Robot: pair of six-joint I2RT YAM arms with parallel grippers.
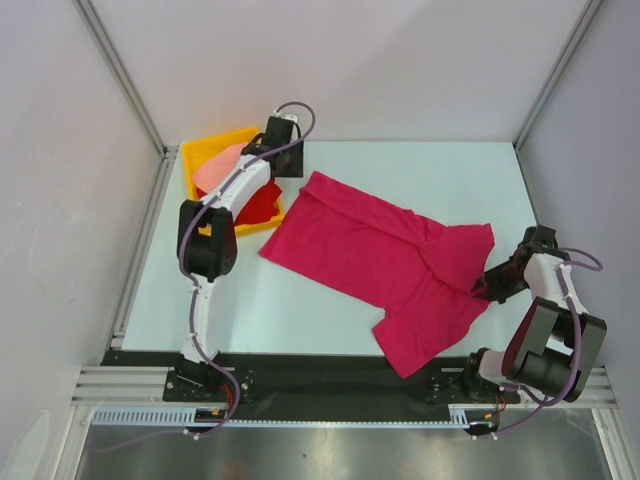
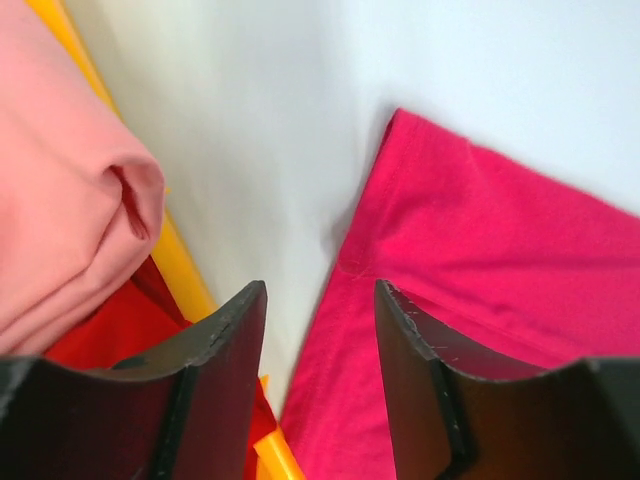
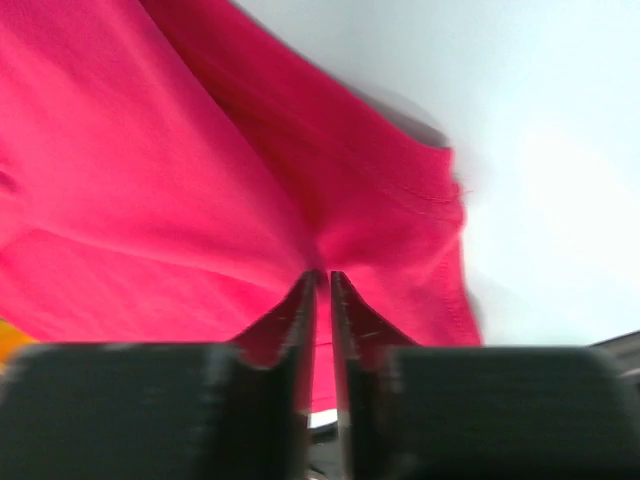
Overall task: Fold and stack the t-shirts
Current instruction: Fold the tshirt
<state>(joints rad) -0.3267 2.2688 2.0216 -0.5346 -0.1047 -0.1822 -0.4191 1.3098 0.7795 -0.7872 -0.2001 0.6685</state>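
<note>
While the top view hides both grips, wrist views settle them — left fingers (image 2: 225, 345) stand apart, empty, over the surface (image 2: 290, 140); right fingers (image 3: 296, 322), nearly closed, pinch the magenta shirt (image 1: 370, 250).

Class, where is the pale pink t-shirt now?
In the top view, the pale pink t-shirt lies in the yellow bin at the far left corner of the table, atop the red t-shirt, left of the magenta t-shirt.

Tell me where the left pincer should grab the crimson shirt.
Pinch the hem corner of the crimson shirt nearest the yellow bin, probably coming down from above: it lies flat on the table, just ahead of the open left pincer.
</note>
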